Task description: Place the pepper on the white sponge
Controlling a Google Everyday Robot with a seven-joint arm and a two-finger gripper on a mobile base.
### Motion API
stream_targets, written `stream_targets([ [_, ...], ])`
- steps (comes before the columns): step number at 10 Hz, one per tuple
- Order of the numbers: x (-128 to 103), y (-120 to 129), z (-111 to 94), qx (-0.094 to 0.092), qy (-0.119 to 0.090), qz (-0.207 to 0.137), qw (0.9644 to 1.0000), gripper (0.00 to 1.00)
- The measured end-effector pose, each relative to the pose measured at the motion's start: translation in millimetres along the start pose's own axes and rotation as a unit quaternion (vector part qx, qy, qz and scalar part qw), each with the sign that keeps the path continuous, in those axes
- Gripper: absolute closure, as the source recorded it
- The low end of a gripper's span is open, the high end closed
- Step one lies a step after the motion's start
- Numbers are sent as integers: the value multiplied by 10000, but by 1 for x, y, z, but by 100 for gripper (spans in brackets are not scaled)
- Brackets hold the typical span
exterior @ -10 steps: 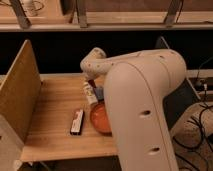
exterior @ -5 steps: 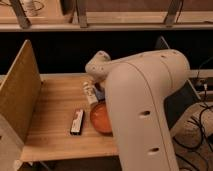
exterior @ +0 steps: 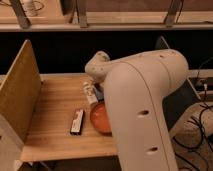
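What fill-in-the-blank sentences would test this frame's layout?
1. The orange bowl sits on the picture's ___ side of the black-and-white bar.
2. The white sponge lies ___ the bowl, farther from the camera.
3. The gripper, largely hidden by the arm, is beside the white ___.
Missing: right; behind; sponge.

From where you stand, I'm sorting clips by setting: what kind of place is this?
Probably a lab or test workspace: a small wooden table with a side board, loose cables on the floor, and metal frame legs behind. The pincer is hidden behind the arm.
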Motion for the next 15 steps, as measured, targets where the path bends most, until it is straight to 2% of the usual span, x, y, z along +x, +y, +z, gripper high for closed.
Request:
stream_targets([
  [3, 7, -17, 21, 314, 243, 76, 9992, 100],
  [5, 12, -30, 38, 473, 447, 244, 9976, 100],
  [7, 20, -28, 55, 440, 654, 314, 9964, 100],
  [10, 29, -17, 74, 258, 907, 397, 9948, 100],
  [11, 30, -15, 79, 208, 973, 417, 9942, 96],
  [12, 27, -16, 80, 201, 979, 430, 9941, 88],
  [15, 17, -26, 76, 267, 935, 483, 9941, 57],
])
